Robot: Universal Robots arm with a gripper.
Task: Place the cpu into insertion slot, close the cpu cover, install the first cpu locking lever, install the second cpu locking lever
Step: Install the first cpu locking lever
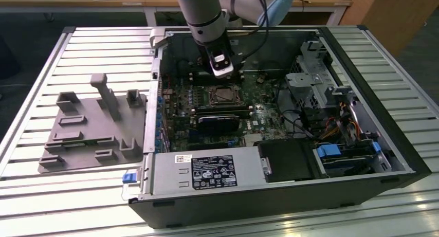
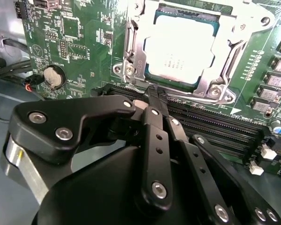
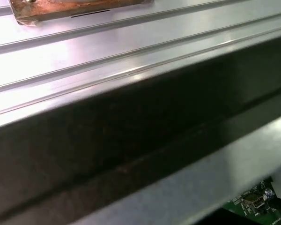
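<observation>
Table (image 1: 69, 206): ribbed metal slats, carrying the computer case and a grey tray.
Computer case (image 1: 404, 160): open, side panel off, lying flat across the middle and the exterior view's right of the table; in the first wrist view its dark edge (image 3: 131, 140) runs across the frame.
Grey tray (image 1: 82, 139): moulded holder on the table toward the exterior view's left edge, just beside the case.
Power supply (image 1: 205, 172): silver box with a label, along the case's near wall.
Green board (image 1: 178, 93): on the floor of the case; also seen in the second wrist view (image 2: 84, 47).
Arm (image 1: 205, 21): reaches down into the case near its far wall.
Gripper (image 2: 152, 96): black fingers drawn together, nothing between them, tips over the dark memory slots (image 2: 215, 126) just beside the socket.
Insertion slot (image 1: 223, 94): near the board's middle.
Cpu cover (image 2: 215, 61): silver frame lying flat around the chip.
Cpu (image 2: 178, 51): pale metal top, seated in the slot, showing through the cover's window.
</observation>
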